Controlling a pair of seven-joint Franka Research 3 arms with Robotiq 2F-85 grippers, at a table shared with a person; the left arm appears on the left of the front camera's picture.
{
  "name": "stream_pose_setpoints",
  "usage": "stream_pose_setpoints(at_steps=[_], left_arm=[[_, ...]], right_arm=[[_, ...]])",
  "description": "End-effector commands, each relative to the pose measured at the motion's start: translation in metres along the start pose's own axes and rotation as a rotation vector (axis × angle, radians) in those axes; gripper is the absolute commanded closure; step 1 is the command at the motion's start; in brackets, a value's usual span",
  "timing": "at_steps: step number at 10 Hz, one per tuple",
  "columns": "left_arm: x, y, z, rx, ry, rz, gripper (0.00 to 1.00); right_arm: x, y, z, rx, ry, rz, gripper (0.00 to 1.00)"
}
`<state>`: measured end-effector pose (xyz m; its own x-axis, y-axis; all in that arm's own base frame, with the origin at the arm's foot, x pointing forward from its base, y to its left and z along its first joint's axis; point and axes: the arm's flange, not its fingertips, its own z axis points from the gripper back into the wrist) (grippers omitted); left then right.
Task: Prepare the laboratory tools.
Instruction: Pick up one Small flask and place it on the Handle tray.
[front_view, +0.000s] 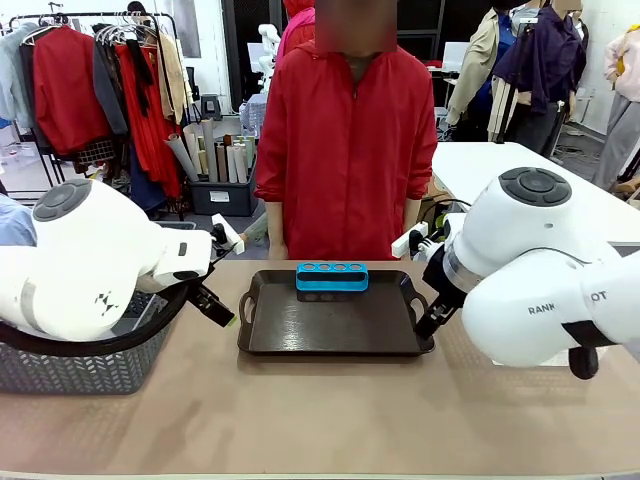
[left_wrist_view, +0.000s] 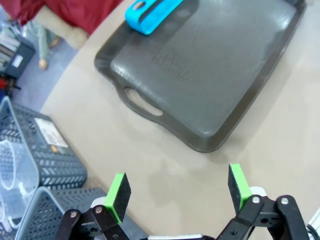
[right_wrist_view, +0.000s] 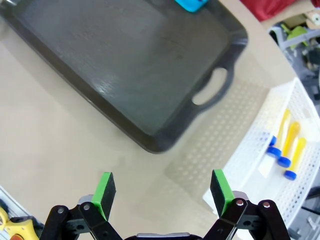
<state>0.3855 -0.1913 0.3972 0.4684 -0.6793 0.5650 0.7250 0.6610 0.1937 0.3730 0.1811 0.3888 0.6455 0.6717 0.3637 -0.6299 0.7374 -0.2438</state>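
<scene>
The left fingers (left_wrist_view: 119, 194) and right fingers (right_wrist_view: 104, 190) stood wide open and empty, the blue rack (front_view: 332, 276) sat on the tray (front_view: 330, 332) in mid-frame, and the yellow tubes (right_wrist_view: 287, 145), lying close together in the white bin (right_wrist_view: 245, 172) at lower right, could slip or be pinched two together.

Partial letters "RANK" and "OT" on right arm (front_view: 545, 305), basket label (left_wrist_view: 50, 134) illegible
</scene>
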Motion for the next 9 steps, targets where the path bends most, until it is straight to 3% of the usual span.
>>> stream_pose_setpoints(at_steps=[1,5,9], left_arm=[[-0.012,0.009,0.009,-0.071,-0.051,-0.058,0.0],[-0.03,-0.006,0.05,-0.089,-0.151,-0.233,0.0],[-0.065,-0.007,0.09,-0.155,-0.272,-0.32,0.0]], right_arm=[[0.008,-0.009,0.012,0.12,-0.058,0.017,0.0],[0.027,-0.019,0.066,0.243,-0.214,0.02,0.0],[0.039,-0.064,0.117,0.264,-0.246,0.037,0.0]])
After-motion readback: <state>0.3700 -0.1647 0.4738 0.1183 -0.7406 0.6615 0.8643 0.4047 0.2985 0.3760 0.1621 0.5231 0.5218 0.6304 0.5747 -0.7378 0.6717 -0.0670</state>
